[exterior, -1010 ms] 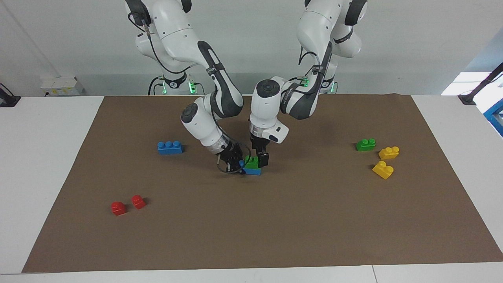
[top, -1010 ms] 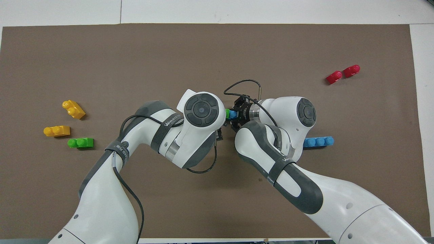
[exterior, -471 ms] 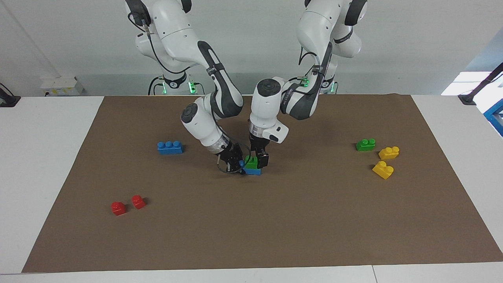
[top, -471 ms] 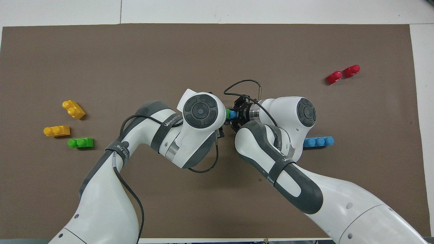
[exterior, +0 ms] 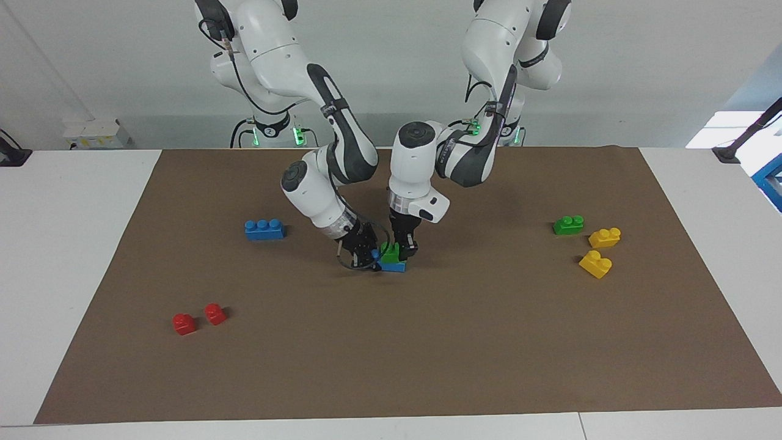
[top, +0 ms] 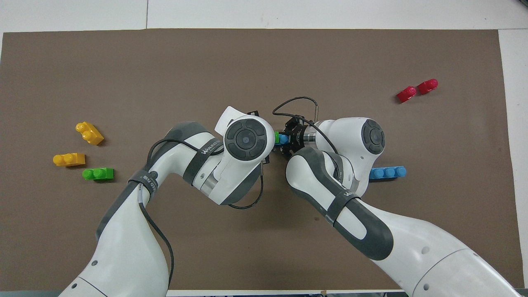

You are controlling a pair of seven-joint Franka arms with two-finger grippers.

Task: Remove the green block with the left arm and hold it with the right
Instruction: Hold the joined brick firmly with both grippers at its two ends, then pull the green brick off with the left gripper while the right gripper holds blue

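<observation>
Green block (exterior: 391,251): frame centre, stacked on a blue brick (exterior: 393,266).
Left claw (exterior: 400,249): closing on the green block.
Right claw (exterior: 370,256): clenched on the blue brick's end.

A lab — two white robot arms (exterior: 342,134), brown mat (exterior: 427,342).

— What sits at the left arm's end of the brown mat (exterior: 427,354)?
— A loose green brick (exterior: 568,225) and two yellow bricks (exterior: 600,250).
— And toward the right arm's end?
— A lone blue brick (exterior: 264,228), two red bricks (exterior: 198,318) farther from the robots.
</observation>
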